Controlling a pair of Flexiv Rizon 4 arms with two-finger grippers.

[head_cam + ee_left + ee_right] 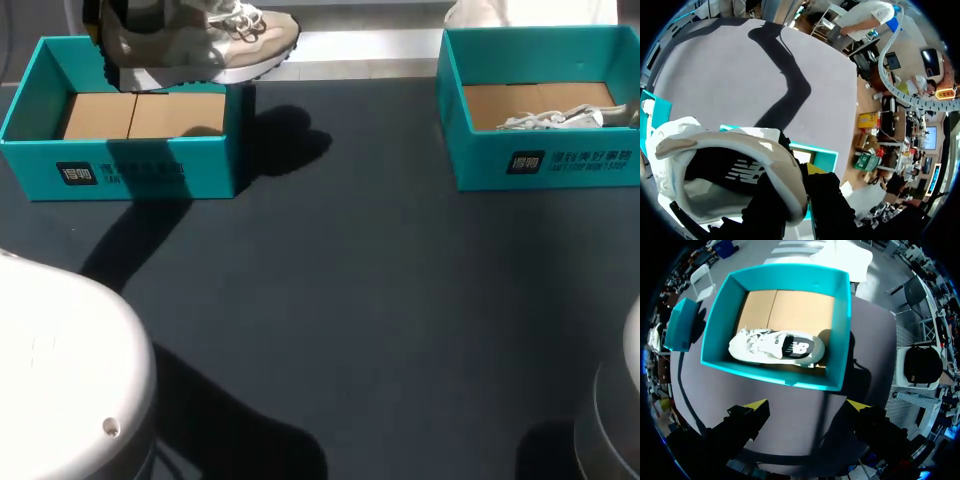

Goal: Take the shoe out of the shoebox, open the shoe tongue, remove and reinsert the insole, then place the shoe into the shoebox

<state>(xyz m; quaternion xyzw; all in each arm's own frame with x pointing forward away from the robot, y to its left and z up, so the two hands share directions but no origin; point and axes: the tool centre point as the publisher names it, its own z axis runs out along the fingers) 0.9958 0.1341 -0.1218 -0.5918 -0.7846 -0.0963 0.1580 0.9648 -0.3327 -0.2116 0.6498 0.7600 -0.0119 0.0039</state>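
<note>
Left wrist view puts our left claw (797,192) clamped on the heel collar of the beige shoe (730,150), one finger down inside the opening and the other outside against the wall. The teal rim of the left shoebox (816,150) shows just past the heel. Seen from the head view, the shoe hangs over that box's far rim with its toe toward the middle; we cannot tell whether the sole touches the rim. Below it the box's cardboard floor (140,115) lies bare.

Our right claw (807,405) is open, its yellow tips spread wide over the dark tabletop (350,300), just short of the near wall of the right shoebox (775,375). Nothing stands between the claw and that wall. A white shoe (775,346) lies inside, close against the near wall, with bare cardboard behind it.

Between the two boxes runs a broad stretch of tabletop — only shadows cross it. Both boxes stand toward the far edge, well apart.
</note>
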